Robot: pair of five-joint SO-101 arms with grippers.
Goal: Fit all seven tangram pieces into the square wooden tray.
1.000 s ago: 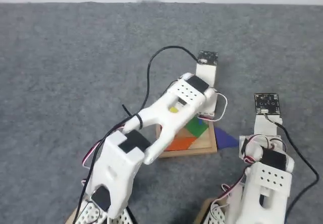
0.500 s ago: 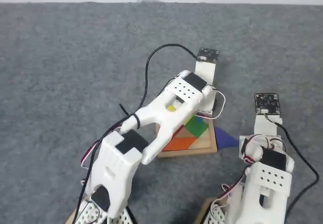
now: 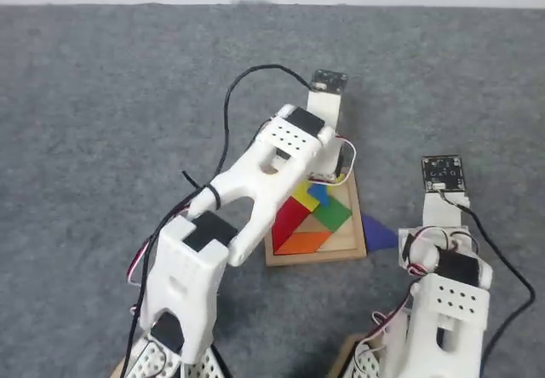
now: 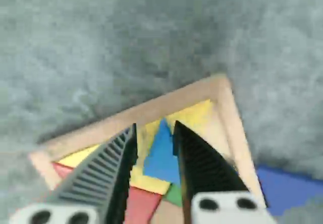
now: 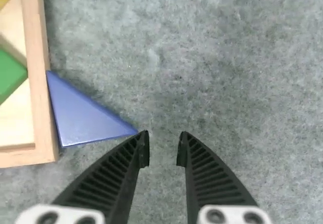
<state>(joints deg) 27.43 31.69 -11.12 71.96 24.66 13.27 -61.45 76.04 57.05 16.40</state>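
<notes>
High view: the grey bench (image 3: 102,97) carries everything. The left arm (image 3: 255,191) stretches from the near edge out over the tray. The right arm (image 3: 443,301) stands closer to the near right corner.

The square wooden tray (image 3: 311,257) sits right of the bench's middle, toward the near edge. It is mostly filled with yellow, green, red and orange pieces. A dark blue triangle (image 3: 380,232) lies flat on the bench outside it, touching the tray's right-hand rim.

The left end effector (image 4: 154,129) hangs over the tray's far part. Its fingers are narrowly spread and straddle a small light blue triangle (image 4: 162,156) that lies among the other pieces. They seem to grip nothing.

The right end effector (image 5: 162,135) hovers just beside the dark triangle's outer tip, fingers slightly spread and empty.

The step in hand looks like seating the light blue piece, with the dark triangle as the last one out. Next, the right end effector must spread over that triangle's thin edge, pinch, lift it over the rim, and turn it to match the bare wood beside the green piece.
</notes>
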